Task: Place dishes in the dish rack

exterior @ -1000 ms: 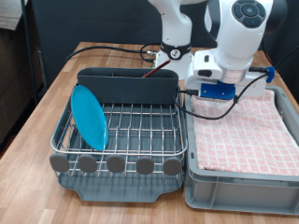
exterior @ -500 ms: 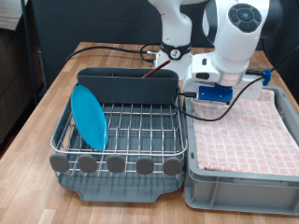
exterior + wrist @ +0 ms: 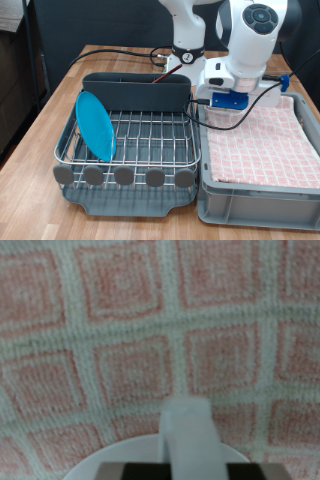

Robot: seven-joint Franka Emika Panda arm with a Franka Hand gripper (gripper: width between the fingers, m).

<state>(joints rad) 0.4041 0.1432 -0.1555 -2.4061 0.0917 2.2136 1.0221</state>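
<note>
1. The white mug point(image 3: 185, 440) is showing in my wrist view as a pale handle and a curve of rim, lying very close under my hand on the pink checked towel point(image 3: 120, 320). It is hidden from the exterior view
2. The light-blue plate point(image 3: 96, 124) is already standing on edge in the dish rack point(image 3: 150, 135), at the exterior view's left end of the wire grid. I am seeing the wooden spoon's handle sticking up out of the rack's tall caddy in the exterior view
3. My gripper point(image 3: 230, 100) is hanging low over the far end of the grey crate point(image 3: 255, 205), just beyond the rack's tall caddy point(image 3: 135, 92) towards the exterior view's right. Over the last second my arm is barely shifting, only settling a touch; the plate, rack and towel are sitting exactly where they were
4. I am closing my gripper on the mug, so one dish is racked and this second one is not yet lifted out of the crate
5. My fingers are nearly together on the mug; they are hidden low in the exterior view, but the wrist view, though close and blurred, shows them around the handle
</note>
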